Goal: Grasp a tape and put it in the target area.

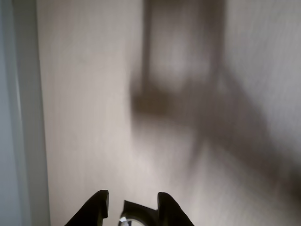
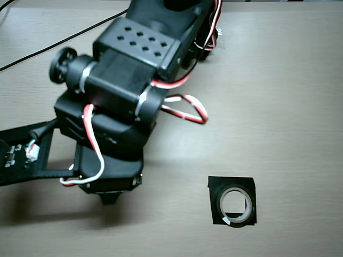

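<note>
In the overhead view the tape, a thin dark ring with a pale inner rim and a small white mark, lies flat inside the target area, a black tape square at the lower right. The arm stands well to the left of it. Only the gripper's tip shows below the arm's body, clear of the tape. In the blurred wrist view the gripper enters from the bottom edge with its two dark fingertips apart. A dark edge with a pale glint shows low between them; I cannot tell what it is.
The arm's black body with red and white wires fills the upper left of the overhead view. A black frame with wires lies at the left. A black cable runs across the top left. The table's edge runs down the wrist view's left.
</note>
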`<state>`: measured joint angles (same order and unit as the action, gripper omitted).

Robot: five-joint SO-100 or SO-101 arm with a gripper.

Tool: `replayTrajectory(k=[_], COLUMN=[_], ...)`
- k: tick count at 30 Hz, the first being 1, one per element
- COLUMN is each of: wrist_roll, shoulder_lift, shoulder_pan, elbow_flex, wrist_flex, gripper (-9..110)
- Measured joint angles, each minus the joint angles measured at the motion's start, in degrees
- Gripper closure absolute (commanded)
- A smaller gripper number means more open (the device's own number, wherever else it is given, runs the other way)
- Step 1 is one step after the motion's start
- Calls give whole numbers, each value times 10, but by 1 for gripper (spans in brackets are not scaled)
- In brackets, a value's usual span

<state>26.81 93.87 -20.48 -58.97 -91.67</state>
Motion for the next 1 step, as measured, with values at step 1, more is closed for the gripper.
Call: replayTrajectory(k=[1], wrist_roll=[0], shoulder_lift=[0], shoulder_pan=[0], elbow_flex=[0], wrist_flex=[0], gripper=[89])
